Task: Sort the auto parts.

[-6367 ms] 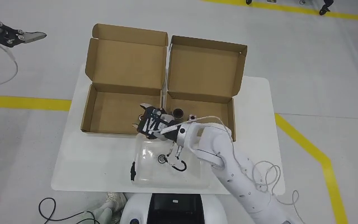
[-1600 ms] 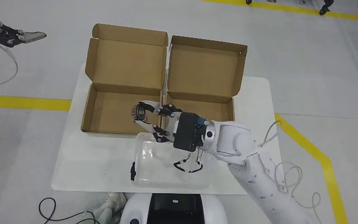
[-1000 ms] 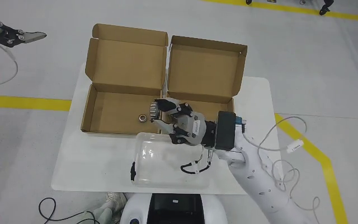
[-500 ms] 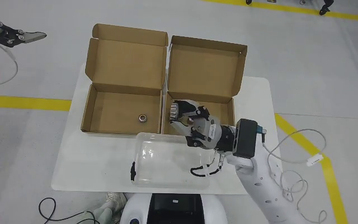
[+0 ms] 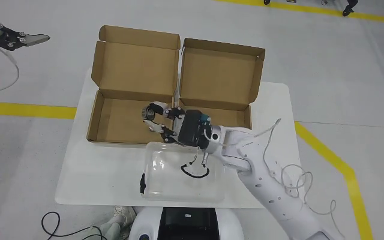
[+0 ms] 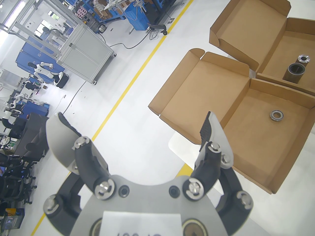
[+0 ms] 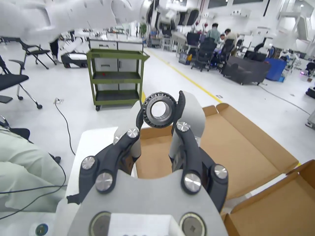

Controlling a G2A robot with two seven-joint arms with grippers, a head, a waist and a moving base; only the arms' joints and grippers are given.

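Top view: far to the left, the left gripper [image 5: 24, 39] hung above the floor, well apart from the white surface [image 5: 273, 114]. The left wrist view showed its fingers [image 6: 214, 128] spread wide with nothing between them. Next came the left cardboard box [image 5: 117, 120], open with its lid folded back. In the left wrist view a loose roller bearing [image 6: 276, 115] lay flat on its floor. Over the right part of that box hovered the right gripper [image 5: 151, 117]. The right wrist view showed its fingers [image 7: 194, 114] clenched on a second roller bearing [image 7: 158, 112], held on edge with its bore facing the camera. A clear plastic container [image 5: 174, 180] sat just in front of the boxes, nearer the robot. The right cardboard box [image 5: 219, 78] held a dark sleeve [image 6: 294, 72] and a silver sleeve [image 6: 303, 60], both upright and just beside each other.
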